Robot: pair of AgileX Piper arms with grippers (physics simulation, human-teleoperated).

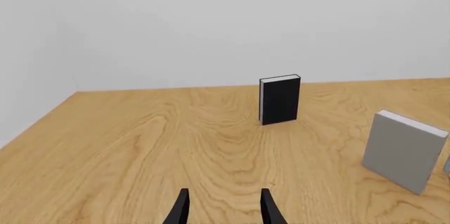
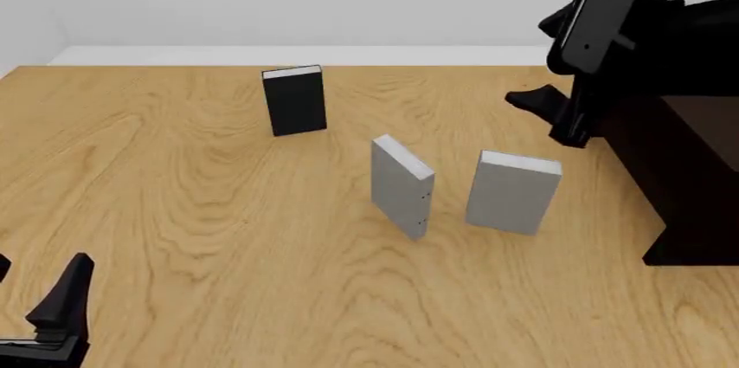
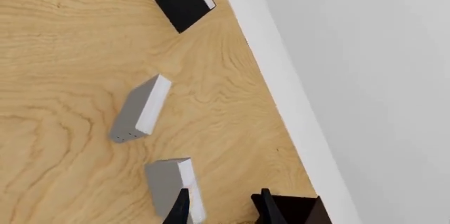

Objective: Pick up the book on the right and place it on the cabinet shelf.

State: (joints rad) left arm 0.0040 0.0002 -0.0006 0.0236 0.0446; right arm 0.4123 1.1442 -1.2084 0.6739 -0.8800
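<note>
The book (image 2: 514,192), plain light grey with white page edges, stands upright on the table just left of the dark cabinet (image 2: 681,169). The right wrist view shows the book (image 3: 168,184) below and just beside one finger, next to a corner of the cabinet (image 3: 299,208). My right gripper (image 2: 549,112) hangs open above and behind the book, close to the cabinet's front, not touching it; in its own view the right gripper (image 3: 221,203) holds nothing. My left gripper (image 2: 35,286) is open and empty at the near left. The shelf ledge is hard to make out.
A black book (image 2: 294,100) stands at the back, middle-left. A second grey book (image 2: 401,186) with tiny dark marks on its narrow side stands just left of the task book. The left wrist view shows the left gripper (image 1: 223,205), the black book (image 1: 280,100) and a grey book (image 1: 402,150).
</note>
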